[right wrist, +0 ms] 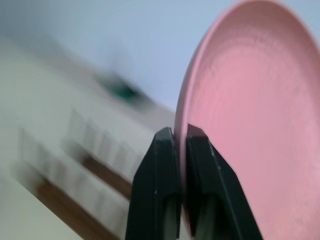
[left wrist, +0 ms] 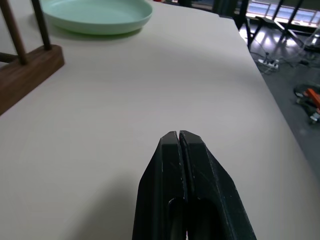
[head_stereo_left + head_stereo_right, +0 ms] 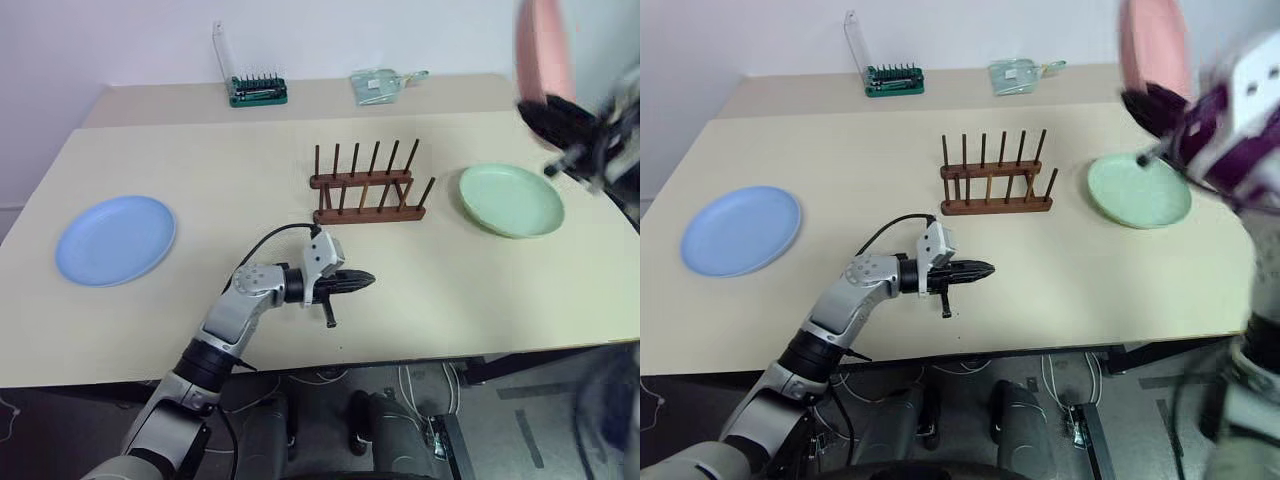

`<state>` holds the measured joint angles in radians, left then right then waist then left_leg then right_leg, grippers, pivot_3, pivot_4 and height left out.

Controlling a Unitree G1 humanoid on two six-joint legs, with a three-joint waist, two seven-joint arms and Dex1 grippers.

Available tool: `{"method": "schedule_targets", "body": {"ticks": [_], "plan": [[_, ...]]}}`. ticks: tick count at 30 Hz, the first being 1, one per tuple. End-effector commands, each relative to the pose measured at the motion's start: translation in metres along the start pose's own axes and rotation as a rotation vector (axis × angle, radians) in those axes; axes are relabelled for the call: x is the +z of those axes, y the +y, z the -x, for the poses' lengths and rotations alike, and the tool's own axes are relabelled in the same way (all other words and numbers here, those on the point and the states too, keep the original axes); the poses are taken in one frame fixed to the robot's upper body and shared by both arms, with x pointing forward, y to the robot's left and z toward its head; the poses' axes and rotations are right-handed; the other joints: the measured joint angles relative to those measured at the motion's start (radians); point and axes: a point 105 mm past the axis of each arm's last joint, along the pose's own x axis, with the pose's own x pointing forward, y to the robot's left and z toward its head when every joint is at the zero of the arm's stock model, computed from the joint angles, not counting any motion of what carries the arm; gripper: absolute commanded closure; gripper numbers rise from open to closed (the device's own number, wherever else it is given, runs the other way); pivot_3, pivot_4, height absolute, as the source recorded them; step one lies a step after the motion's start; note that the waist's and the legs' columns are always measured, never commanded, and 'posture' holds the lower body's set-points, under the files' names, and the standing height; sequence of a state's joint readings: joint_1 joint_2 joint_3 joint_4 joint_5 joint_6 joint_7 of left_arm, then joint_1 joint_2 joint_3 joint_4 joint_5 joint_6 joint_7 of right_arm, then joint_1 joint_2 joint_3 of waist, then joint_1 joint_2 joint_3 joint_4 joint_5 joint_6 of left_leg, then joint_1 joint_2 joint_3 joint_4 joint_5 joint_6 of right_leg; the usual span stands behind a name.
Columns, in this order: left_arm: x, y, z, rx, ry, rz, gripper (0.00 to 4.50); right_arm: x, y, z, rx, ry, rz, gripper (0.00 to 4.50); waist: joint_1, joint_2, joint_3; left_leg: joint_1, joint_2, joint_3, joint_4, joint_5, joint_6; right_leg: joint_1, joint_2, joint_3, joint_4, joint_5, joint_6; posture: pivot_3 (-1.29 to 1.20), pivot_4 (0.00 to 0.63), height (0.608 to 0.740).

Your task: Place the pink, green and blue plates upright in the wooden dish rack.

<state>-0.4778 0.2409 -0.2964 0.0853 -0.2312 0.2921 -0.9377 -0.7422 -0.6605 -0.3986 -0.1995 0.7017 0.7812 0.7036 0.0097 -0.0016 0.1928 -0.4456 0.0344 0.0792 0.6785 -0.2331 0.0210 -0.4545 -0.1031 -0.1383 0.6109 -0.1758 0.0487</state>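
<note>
My right gripper (image 1: 179, 142) is shut on the rim of the pink plate (image 1: 250, 115), which it holds upright high above the table's right side; the pink plate (image 3: 543, 50) is blurred there. Below it the green plate (image 3: 511, 199) lies flat on the table, right of the wooden dish rack (image 3: 365, 185), which stands with no plates in it at the table's middle. The blue plate (image 3: 115, 239) lies flat at the far left. My left gripper (image 3: 362, 281) hovers shut with nothing in it, in front of the rack, pointing right.
A green-based holder of tool bits (image 3: 257, 90) and a clear plastic bag (image 3: 378, 85) sit at the table's back edge. The table's front edge (image 3: 400, 360) runs just below my left arm, with cables on the floor beneath.
</note>
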Motion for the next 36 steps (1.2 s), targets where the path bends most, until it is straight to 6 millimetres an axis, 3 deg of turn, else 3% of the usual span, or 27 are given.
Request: {"method": "schedule_targets", "body": {"ticks": [1, 6, 13, 25, 29, 36], "plan": [[0.013, 0.004, 0.007, 0.036, -0.053, -0.020, 4.50, 0.000, -0.007, -0.014, 0.049, -0.032, -0.204, 4.45, 0.007, 0.000, 0.000, -0.001, 0.000, 0.000, 0.000, 0.000, 0.000, 0.000, 0.000, 0.000, 0.001, 0.000, 0.000, 0.00, 0.150, 0.730], [0.014, 0.005, 0.016, 0.080, -0.065, -0.005, 4.50, -0.020, -0.036, -0.026, -0.025, -0.026, -0.414, 4.45, 0.006, 0.000, 0.000, -0.004, -0.003, 0.002, 0.002, -0.001, 0.002, -0.002, -0.003, 0.000, 0.001, 0.001, 0.000, 0.00, 0.150, 0.730], [0.012, 0.003, 0.022, 0.109, -0.058, 0.009, 4.50, -0.034, -0.041, -0.030, -0.010, 0.001, -0.505, 4.45, 0.000, 0.001, 0.000, -0.004, -0.001, 0.003, 0.002, -0.001, 0.003, -0.005, -0.001, 0.000, 0.003, 0.003, 0.004, 0.00, 0.150, 0.730], [0.013, 0.004, 0.024, 0.116, -0.047, 0.004, 4.50, -0.001, -0.027, -0.032, 0.084, -0.101, -0.433, 4.45, 0.002, 0.001, 0.000, -0.004, 0.000, 0.003, 0.002, -0.001, 0.002, -0.005, 0.000, 0.001, 0.003, 0.003, 0.004, 0.00, 0.150, 0.730], [0.013, 0.003, 0.022, 0.104, -0.043, 0.005, 4.50, -0.015, -0.026, -0.033, 0.082, -0.060, -0.466, 4.45, 0.003, 0.001, 0.000, -0.004, 0.000, 0.003, 0.002, -0.001, 0.002, -0.005, -0.001, 0.001, 0.003, 0.003, 0.004, 0.00, 0.150, 0.730], [0.014, 0.004, 0.023, 0.108, -0.042, -0.003, 4.50, -0.048, -0.046, -0.030, -0.010, 0.003, -0.543, 4.45, 0.002, 0.001, 0.000, -0.004, -0.001, 0.003, 0.002, -0.001, 0.002, -0.005, -0.001, 0.001, 0.003, 0.003, 0.004, 0.00, 0.150, 0.730]]}}
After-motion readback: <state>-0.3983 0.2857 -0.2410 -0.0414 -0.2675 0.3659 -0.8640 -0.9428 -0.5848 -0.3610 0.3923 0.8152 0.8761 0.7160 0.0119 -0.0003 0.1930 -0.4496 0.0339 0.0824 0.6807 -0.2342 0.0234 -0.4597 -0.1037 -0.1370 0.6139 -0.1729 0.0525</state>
